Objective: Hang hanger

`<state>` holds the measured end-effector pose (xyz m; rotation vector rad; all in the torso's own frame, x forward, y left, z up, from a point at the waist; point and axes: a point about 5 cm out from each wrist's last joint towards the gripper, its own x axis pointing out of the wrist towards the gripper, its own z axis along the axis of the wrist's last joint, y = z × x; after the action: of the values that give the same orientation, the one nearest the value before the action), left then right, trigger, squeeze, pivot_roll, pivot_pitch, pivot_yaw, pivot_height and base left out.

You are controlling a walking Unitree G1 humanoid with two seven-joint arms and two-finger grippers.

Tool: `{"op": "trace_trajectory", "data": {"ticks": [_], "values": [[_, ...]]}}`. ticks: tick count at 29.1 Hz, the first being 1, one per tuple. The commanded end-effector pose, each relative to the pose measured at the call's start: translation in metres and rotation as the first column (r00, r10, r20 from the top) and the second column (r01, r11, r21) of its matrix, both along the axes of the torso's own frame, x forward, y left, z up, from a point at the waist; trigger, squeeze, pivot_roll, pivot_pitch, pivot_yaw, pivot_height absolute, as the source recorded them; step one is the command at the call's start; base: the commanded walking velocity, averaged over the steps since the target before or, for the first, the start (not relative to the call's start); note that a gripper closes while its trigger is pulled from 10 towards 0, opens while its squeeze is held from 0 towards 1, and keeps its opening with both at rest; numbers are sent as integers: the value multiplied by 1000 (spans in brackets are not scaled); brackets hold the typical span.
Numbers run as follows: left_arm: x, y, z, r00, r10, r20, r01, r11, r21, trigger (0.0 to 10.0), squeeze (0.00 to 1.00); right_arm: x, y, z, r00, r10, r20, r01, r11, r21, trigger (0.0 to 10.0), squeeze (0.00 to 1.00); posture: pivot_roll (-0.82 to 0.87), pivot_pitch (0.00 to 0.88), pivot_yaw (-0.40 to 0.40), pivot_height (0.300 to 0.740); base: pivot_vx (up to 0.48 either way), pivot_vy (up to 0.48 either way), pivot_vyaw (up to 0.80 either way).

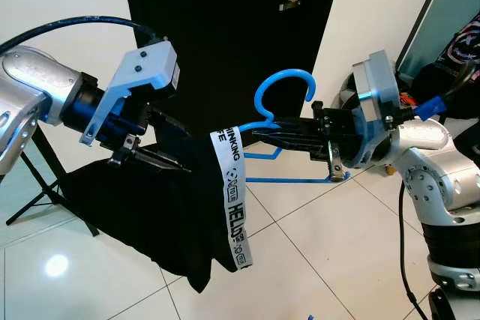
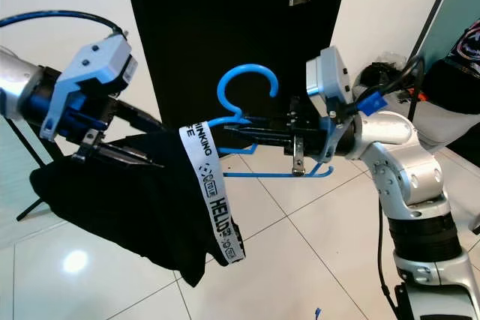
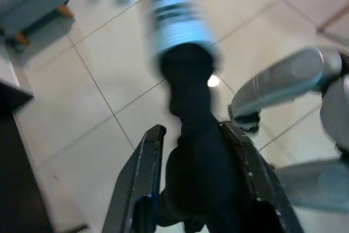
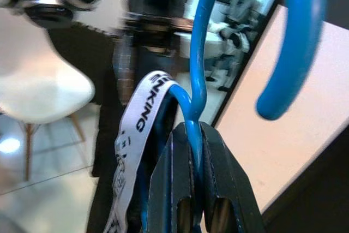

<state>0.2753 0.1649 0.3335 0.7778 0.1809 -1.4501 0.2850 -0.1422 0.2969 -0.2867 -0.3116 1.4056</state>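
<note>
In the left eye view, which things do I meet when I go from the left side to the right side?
left gripper, open at the black garment → white printed strap → blue hanger hook → right gripper, shut on the hanger neck

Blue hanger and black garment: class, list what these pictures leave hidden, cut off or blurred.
- Blue hanger: its left shoulder is hidden under the black garment in the eye views.
- Right end effector: the hanger's bottom bar is cut off by the right wrist view's edge.
- Left end effector: the garment is motion-blurred in the left wrist view.
- White printed strap: small print unreadable.
</note>
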Motion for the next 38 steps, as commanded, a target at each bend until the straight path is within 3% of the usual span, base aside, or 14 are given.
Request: {"op": "trace_trajectory", "data": {"ticks": [1, 14, 15, 17, 18, 23, 26, 28, 29, 30, 32, 34, 38], "values": [[6, 3, -4, 999, 46, -2, -46, 999, 18, 0, 0, -6, 4, 13, 998, 27, 65, -28, 1000, 12, 10000, 0, 106, 0, -2, 740, 0, 0, 0], [15, -5, 0, 998, 53, 44, -50, 997, -60, 0, 0, -5, 5, 15, 999, 4, 43, -5, 1000, 24, 10000, 0, 89, 0, -4, 740, 0, 0, 0], [17, -4, 1, 997, 58, 59, -54, 996, -69, 0, 0, -5, 4, 16, 1000, -3, 28, 2, 999, 35, 10000, 208, 89, 0, -4, 740, 0, 0, 0], [19, -4, 2, 996, 62, 68, -57, 996, -75, 0, 0, -4, 2, 16, 1000, -7, 19, 7, 999, 43, 10000, 208, 89, 0, -4, 740, 0, 0, 0], [21, -4, 4, 993, 68, 92, -60, 994, -90, 0, 0, -3, 0, 17, 1000, -20, 13, 20, 998, 53, 10000, 1000, 84, 0, -3, 740, 0, 0, 0], [29, -3, 15, 978, 90, 188, -63, 987, -147, 0, 0, 2, -15, 19, 994, -106, 8, 105, 992, 73, 10000, 1000, 81, 0, -7, 740, 0, 0, 0], [40, 4, 27, 940, 152, 304, -97, 977, -190, 0, 0, 2, -49, 20, 970, -243, 0, 242, 965, 101, 10000, 1000, 79, 0, -8, 740, 0, 0, 0], [40, 4, 27, 940, 152, 304, -97, 977, -190, 0, 0, 2, -49, 20, 970, -243, 0, 242, 965, 101, 10000, 1000, 79, 0, -8, 740, 0, 0, 0], [43, 7, 29, 928, 171, 330, -108, 974, -200, 0, 0, 0, -62, 21, 957, -289, -5, 288, 950, 123, 10000, 1000, 76, 0, -7, 740, 0, 0, 0], [43, 7, 29, 928, 171, 330, -108, 974, -200, 0, 0, 0, -62, 21, 957, -289, -5, 288, 950, 123, 10000, 1000, 76, 0, -7, 740, 0, 0, 0], [47, 15, 35, 901, 206, 383, -119, 964, -238, 0, 0, -9, -89, 24, 928, -371, -27, 369, 909, 195, 10000, 1000, 69, 0, -6, 740, 0, 0, 0], [50, 21, 39, 878, 235, 418, -133, 957, -259, 0, 0, -21, -104, 23, 914, -403, -52, 402, 880, 252, 10000, 1000, 61, 0, -7, 740, 0, 0, 0], [51, 25, 40, 868, 246, 431, -142, 955, -260, 0, 0, -27, -108, 21, 911, -405, -71, 408, 870, 277, 10000, 1000, 56, 0, -7, 740, 0, 0, 0]]}}
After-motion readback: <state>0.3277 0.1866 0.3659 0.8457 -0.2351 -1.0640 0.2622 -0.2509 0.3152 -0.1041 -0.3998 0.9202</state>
